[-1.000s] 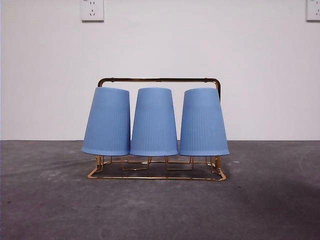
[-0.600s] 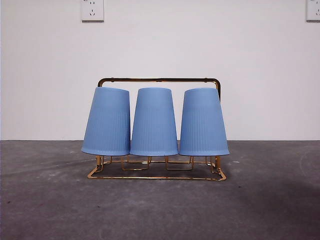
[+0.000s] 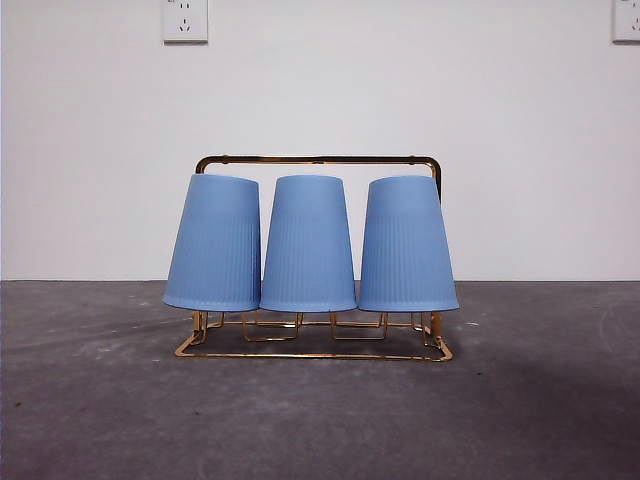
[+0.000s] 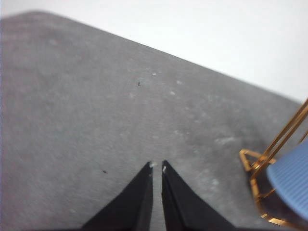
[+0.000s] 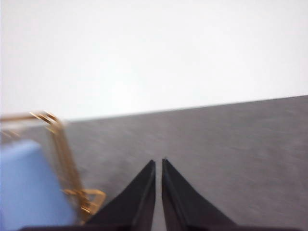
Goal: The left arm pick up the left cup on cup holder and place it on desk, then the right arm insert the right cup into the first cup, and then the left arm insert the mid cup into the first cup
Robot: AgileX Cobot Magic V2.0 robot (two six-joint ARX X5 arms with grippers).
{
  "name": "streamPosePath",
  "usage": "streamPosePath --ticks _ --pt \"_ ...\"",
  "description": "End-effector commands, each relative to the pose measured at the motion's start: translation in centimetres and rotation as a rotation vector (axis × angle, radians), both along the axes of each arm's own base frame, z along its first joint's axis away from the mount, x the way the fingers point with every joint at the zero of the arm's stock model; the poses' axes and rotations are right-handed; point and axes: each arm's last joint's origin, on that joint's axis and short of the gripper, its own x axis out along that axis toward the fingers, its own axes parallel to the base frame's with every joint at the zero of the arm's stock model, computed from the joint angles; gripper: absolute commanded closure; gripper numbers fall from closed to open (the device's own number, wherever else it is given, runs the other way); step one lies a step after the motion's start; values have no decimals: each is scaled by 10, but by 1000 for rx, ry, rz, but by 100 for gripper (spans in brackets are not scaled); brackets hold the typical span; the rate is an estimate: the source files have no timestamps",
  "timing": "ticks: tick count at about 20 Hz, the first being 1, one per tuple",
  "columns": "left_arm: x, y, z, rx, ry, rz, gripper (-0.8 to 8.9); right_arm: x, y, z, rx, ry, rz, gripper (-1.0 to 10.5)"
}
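Note:
Three blue ribbed cups hang upside down on the gold wire cup holder [image 3: 318,160] in the middle of the desk [image 3: 320,420]: the left cup [image 3: 214,242], the mid cup [image 3: 308,244] and the right cup [image 3: 406,244]. Neither arm shows in the front view. My left gripper [image 4: 157,166] is shut and holds nothing, hovering over bare desk to the side of the holder [image 4: 269,161], where the edge of a blue cup [image 4: 292,177] shows. My right gripper [image 5: 158,162] is also shut and holds nothing, off to the side of the holder [image 5: 65,159] and a blue cup [image 5: 26,190].
A white wall [image 3: 320,100] with two sockets [image 3: 185,20] rises behind the desk. Dark grey desk surface spreads to the left, right and front of the holder.

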Motion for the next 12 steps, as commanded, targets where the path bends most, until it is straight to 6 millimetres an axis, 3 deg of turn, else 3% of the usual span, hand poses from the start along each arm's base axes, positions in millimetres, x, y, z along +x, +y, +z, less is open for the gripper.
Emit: streamPosePath --ticks 1,8,12 --pt "1 0 -6 -203 19 39 786 -1 1 3 90 -26 31 927" --pt "1 0 -4 -375 -4 64 785 -2 1 9 325 -40 81 928" --pt "2 0 10 -380 -154 39 785 -3 -1 16 441 -100 72 929"
